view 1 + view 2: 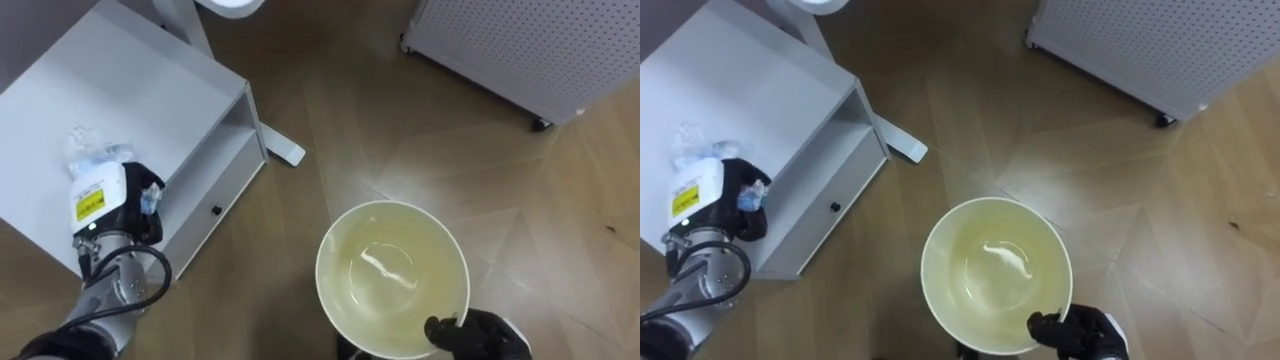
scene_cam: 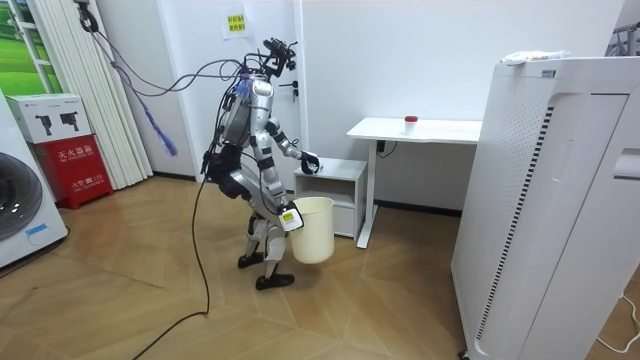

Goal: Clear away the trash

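While right hand point(image 1: 470, 335) is curled on the rim of the cream bucket point(image 1: 322, 262), left hand point(image 1: 140, 190) sits on the white cabinet point(image 1: 130, 80) just beside the crumpled garbage point(image 1: 88, 148), its grasp impossible to tell, so pickup and drop-in look not yet done.

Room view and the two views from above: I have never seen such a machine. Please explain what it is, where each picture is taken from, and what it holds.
It is a humanoid robot with two arms and hands. The room view comes from a camera standing some way off: the robot stands at a low white cabinet beside a desk. The two eye views come from a camera on its head, looking down. Its right hand grips the rim of a pale bucket. Its left hand is over the cabinet top, beside a crumpled clear wrapper, probably the garbage. Whether it has grasped anything, I cannot tell.
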Controlling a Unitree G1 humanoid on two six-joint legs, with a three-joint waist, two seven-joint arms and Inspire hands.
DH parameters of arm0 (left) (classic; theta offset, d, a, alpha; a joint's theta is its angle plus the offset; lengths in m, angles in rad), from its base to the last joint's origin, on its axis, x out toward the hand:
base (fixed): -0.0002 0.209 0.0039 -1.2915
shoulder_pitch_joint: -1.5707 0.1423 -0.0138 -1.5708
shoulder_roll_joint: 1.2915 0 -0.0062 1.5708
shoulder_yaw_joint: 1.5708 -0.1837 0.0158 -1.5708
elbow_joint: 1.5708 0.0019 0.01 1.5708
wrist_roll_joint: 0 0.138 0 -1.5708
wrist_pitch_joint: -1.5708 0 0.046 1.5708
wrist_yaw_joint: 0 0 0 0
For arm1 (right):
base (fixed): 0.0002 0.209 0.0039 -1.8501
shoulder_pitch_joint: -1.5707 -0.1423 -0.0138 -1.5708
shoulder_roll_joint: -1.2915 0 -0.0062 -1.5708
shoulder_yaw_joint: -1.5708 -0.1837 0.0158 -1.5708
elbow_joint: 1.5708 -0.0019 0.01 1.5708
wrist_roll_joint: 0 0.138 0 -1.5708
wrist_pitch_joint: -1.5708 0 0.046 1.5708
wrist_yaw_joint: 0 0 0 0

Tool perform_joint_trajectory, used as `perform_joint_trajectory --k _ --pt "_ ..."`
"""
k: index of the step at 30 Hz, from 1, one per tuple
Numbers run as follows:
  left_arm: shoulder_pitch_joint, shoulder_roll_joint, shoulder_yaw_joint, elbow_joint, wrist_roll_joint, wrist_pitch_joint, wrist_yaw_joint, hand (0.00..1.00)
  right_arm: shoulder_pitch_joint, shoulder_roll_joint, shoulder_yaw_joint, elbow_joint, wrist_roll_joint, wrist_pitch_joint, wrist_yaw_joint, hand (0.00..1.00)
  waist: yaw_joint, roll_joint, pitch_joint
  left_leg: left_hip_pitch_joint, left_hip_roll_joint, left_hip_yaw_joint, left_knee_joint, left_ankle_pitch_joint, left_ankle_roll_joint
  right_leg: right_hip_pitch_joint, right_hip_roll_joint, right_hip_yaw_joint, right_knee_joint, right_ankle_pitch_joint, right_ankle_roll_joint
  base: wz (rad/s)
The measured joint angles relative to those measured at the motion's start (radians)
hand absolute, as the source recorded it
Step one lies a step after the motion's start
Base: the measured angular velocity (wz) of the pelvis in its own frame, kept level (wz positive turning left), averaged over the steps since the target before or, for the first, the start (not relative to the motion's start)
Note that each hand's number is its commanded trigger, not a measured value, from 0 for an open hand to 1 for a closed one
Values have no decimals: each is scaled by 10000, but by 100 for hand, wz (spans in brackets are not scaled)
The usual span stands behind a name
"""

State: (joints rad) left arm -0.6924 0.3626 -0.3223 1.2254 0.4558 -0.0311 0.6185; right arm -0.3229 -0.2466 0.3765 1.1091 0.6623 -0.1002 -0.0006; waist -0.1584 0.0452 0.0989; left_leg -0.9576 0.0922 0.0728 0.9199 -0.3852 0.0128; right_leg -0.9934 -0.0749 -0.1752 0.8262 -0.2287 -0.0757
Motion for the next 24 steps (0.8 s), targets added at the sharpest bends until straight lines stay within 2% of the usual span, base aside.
perform_joint_trajectory --k 9,15,18,20,24 --pt "506 -132 -225 128 189 285 -415 100 -29 45 50 222 1 53 15 100 21 0 0 240 1 103 -1 23 10 161 -56 76 78 6 -6 0" --pt "744 -429 -332 151 188 281 -414 100 -75 109 271 342 4 42 42 100 82 12 1 530 11 98 -116 31 -6 461 -2 65 -64 12 -3 0" --pt "770 -644 -331 -11 268 227 -370 100 -83 127 335 497 -6 -53 50 100 232 29 4 773 16 86 -304 50 -37 725 33 43 -243 23 2 0" --pt "864 -758 -340 -335 294 -53 -161 100 -168 190 386 761 -28 -168 44 100 349 31 3 994 -5 88 -452 65 -53 919 36 42 -337 22 2 2" --pt "1016 -837 -366 -1186 605 -377 199 100 -196 320 623 881 -73 -370 71 100 373 43 4 1330 -21 93 -780 137 -75 1258 41 -14 -644 33 13 3"
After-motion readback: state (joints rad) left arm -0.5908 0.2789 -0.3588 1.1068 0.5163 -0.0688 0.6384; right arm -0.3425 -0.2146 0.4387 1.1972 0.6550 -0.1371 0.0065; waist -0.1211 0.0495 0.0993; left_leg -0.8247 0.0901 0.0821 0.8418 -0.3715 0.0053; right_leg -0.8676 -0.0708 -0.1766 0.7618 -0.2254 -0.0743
